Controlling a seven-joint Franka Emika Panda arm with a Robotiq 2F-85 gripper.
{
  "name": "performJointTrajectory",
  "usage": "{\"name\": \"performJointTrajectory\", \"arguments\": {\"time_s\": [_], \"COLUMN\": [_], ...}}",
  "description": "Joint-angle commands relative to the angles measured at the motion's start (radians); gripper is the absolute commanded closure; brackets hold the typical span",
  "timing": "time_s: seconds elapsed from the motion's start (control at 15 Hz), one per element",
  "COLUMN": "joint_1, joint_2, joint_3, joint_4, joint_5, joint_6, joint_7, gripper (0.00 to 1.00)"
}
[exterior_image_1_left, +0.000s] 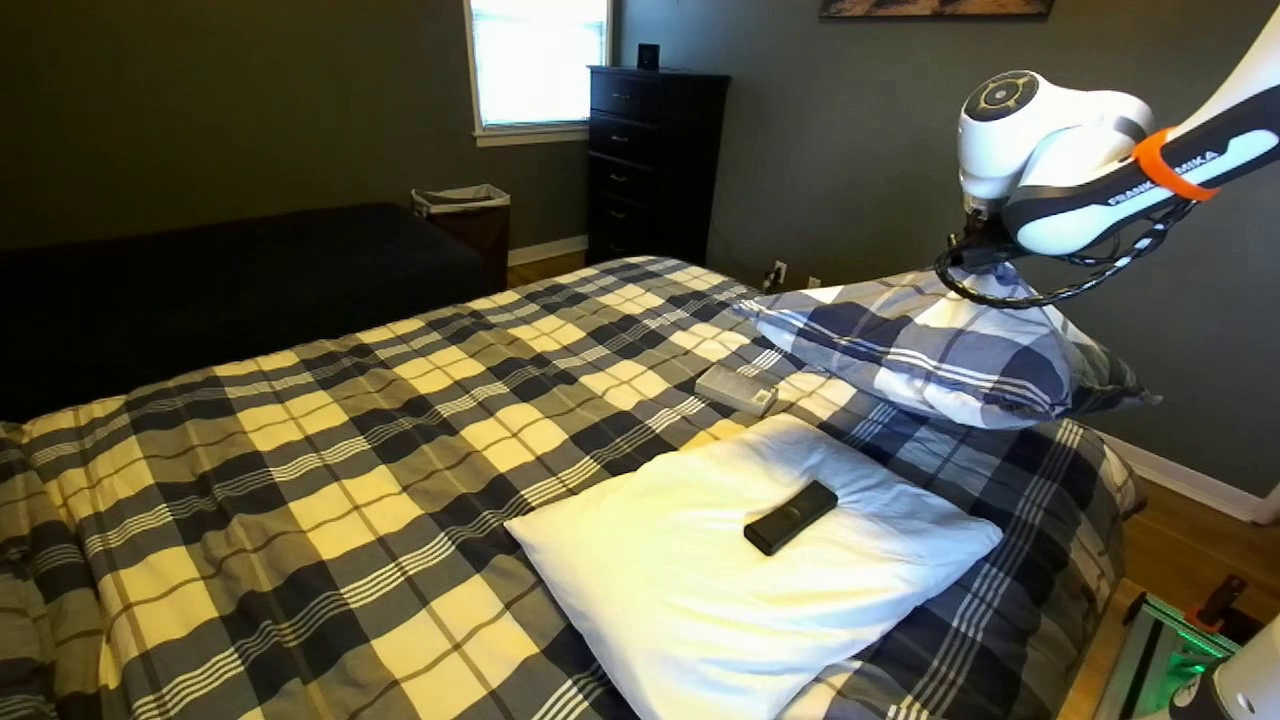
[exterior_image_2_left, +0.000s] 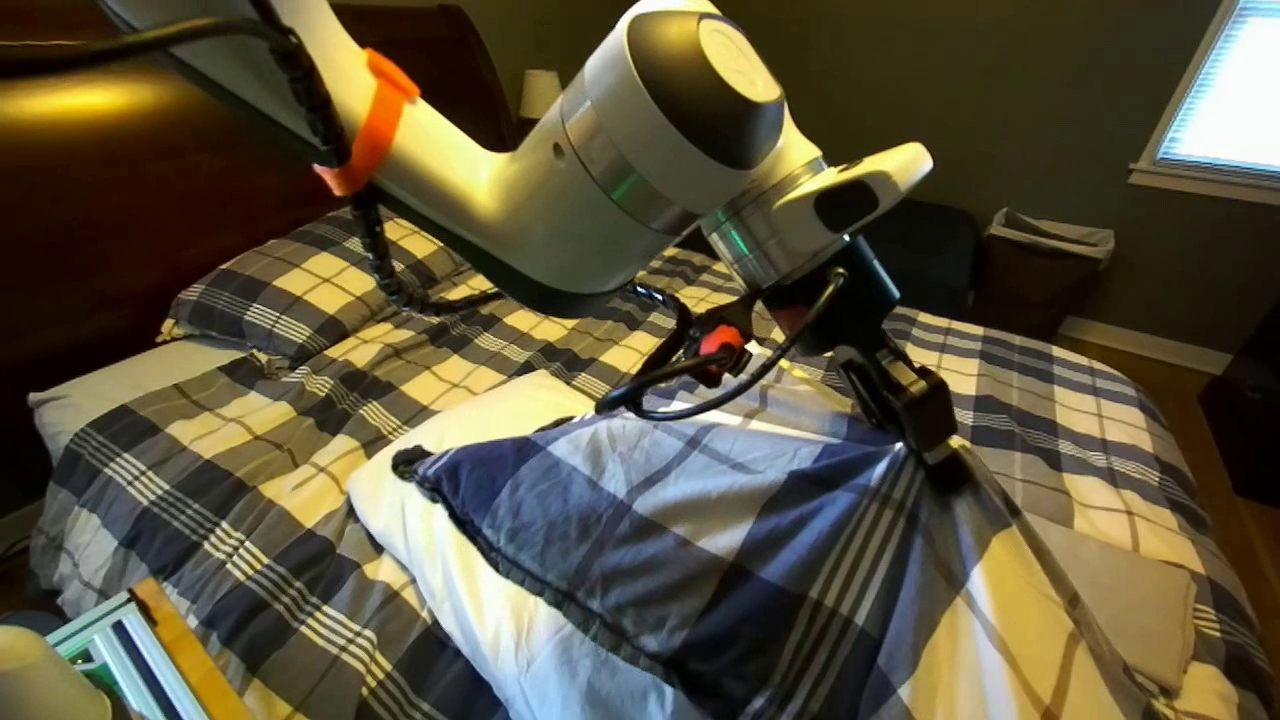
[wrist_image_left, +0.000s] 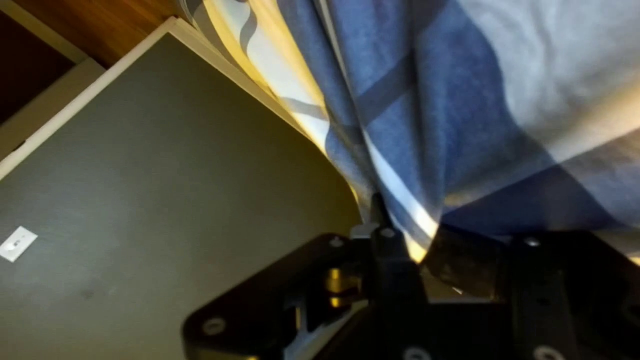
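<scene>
I have one arm (exterior_image_2_left: 450, 190), one strap (exterior_image_2_left: 385, 120) and one tool (exterior_image_2_left: 930, 460). I count at least two plaid pillows (exterior_image_2_left: 690, 540) and one white pillow (exterior_image_1_left: 690, 590), one remote (exterior_image_1_left: 790, 517), one grey box (exterior_image_1_left: 735, 390), one bed (exterior_image_1_left: 330, 470), one headboard (exterior_image_2_left: 90, 180), one dresser (exterior_image_1_left: 660, 160) with five visible drawers (exterior_image_1_left: 620, 140), one hamper (exterior_image_2_left: 1035, 275), one window (exterior_image_1_left: 540, 62), one lamp (exterior_image_2_left: 540, 95) and one picture (exterior_image_1_left: 935, 8).

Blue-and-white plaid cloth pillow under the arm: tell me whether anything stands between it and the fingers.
Nothing visible does: in the wrist view the black fingers are closed on a gathered fold of the blue-and-white plaid cloth pillow.
</scene>
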Motion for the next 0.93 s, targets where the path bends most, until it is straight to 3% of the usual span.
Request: {"name": "performJointTrajectory", "arguments": {"time_s": [0.0, 0.47, 0.87], "joint_1": [-0.007, -0.025, -0.045], "joint_2": [0.052, 0.130, 0.207], "joint_3": [-0.042, -0.101, -0.129], "joint_4": [0.084, 0.163, 0.246], "joint_5": [-0.117, -0.316, -0.305], "joint_6": [0.078, 0.281, 0.294], "joint_7": [0.059, 0.152, 0.150], "gripper": [0.99, 0.99, 0.99]}}
